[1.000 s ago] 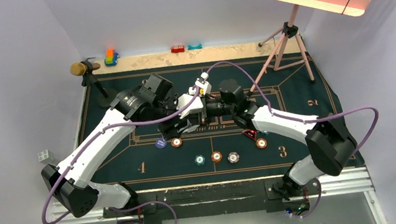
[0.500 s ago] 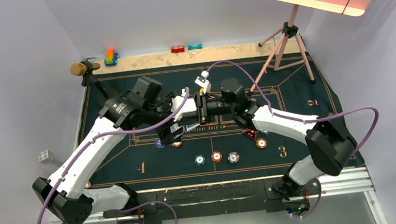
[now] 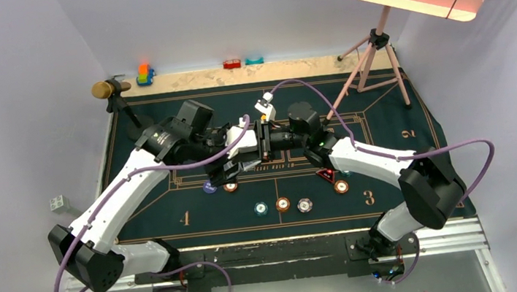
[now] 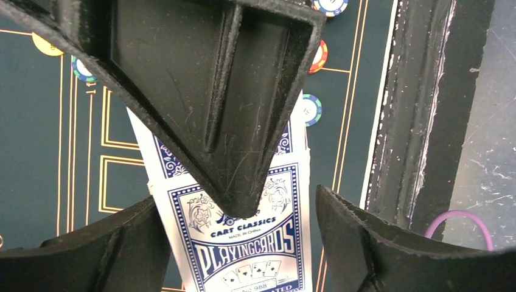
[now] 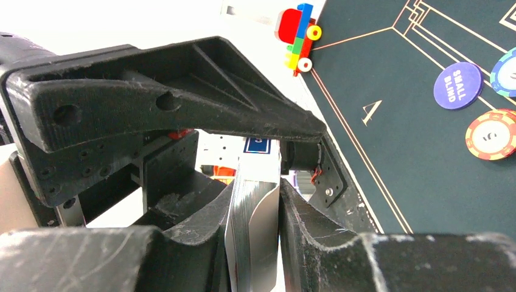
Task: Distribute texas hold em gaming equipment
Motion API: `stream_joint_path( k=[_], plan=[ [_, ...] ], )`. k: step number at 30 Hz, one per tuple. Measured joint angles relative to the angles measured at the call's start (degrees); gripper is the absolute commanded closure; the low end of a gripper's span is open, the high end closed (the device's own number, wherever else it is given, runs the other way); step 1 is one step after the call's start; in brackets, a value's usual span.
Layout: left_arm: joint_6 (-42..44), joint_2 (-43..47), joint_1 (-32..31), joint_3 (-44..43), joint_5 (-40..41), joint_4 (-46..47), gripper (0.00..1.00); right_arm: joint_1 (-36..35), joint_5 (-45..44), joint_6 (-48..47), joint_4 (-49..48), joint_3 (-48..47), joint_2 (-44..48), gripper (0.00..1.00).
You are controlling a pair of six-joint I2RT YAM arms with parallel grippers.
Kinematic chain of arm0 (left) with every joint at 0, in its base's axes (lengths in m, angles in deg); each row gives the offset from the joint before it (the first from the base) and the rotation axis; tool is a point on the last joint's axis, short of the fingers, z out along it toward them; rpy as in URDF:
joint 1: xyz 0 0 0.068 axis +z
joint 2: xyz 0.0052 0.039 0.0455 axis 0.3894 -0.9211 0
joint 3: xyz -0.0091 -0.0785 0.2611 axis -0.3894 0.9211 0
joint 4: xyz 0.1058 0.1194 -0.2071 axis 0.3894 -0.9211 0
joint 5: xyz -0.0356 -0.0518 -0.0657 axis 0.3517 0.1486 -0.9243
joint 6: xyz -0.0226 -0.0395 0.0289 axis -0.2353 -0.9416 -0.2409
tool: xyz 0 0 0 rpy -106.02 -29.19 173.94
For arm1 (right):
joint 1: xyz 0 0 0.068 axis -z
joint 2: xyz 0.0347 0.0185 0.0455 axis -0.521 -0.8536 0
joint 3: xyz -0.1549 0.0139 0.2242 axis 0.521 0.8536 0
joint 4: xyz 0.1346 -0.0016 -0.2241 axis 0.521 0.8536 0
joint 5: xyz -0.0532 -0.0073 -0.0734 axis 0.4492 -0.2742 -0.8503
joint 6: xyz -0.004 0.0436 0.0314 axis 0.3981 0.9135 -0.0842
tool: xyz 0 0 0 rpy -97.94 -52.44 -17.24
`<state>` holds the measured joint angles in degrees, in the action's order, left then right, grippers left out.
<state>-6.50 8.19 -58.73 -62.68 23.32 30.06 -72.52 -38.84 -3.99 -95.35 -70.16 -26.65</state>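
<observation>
A blue and white playing card box (image 4: 243, 243) is held up above the mat's middle. My right gripper (image 5: 255, 198) is shut on it, and the stack's edge (image 5: 252, 237) shows between its fingers. My left gripper (image 4: 236, 198) is open, one finger on each side of the box. Both grippers meet in the top view, left (image 3: 237, 162) and right (image 3: 261, 140). On the mat lie a dark blue disc (image 3: 209, 187), orange chips (image 3: 231, 186) (image 3: 283, 203) (image 3: 341, 186), a teal chip (image 3: 260, 209), a striped chip (image 3: 305, 204) and a red-black triangle (image 3: 326, 175).
A gold-headed microphone (image 3: 102, 89) on its stand is at the back left. A tripod (image 3: 371, 60) with a slanted board stands at the back right. Toy blocks (image 3: 144, 74) lie along the back edge. The black rail (image 3: 275, 250) runs along the near edge.
My left arm has pulled its wrist a little to the left, with its gripper still at the card box. The right arm and the chips have not moved.
</observation>
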Motion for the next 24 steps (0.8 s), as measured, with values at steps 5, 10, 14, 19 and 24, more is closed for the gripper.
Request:
stream_joint_path(
  k=[5, 10, 14, 19, 24],
  plan=[
    [0.72, -0.28, 1.44, -0.09, -1.14, -0.02, 0.35, 0.0, -0.42, 0.09, 0.46, 0.0, 0.0, 0.71],
    [1.09, -0.35, 2.12, -0.11, -2.32, -0.31, 0.44, -0.02, -0.5, 0.44, 0.46, 0.0, 0.02, 0.64],
    [1.05, -0.46, 2.4, -0.11, -2.36, -0.85, 0.51, -0.02, -0.5, 1.01, 0.61, 0.0, 0.02, 0.45],
    [0.76, -0.48, 2.43, -0.11, -2.86, -1.81, 0.41, 0.31, -0.5, -0.09, 5.01, -0.02, 0.28, 0.4],
    [-0.48, -0.48, 2.43, -0.11, -3.85, -3.1, 0.36, 1.68, -0.79, -0.94, 9.57, -0.02, 2.03, 0.44]
  ],
)
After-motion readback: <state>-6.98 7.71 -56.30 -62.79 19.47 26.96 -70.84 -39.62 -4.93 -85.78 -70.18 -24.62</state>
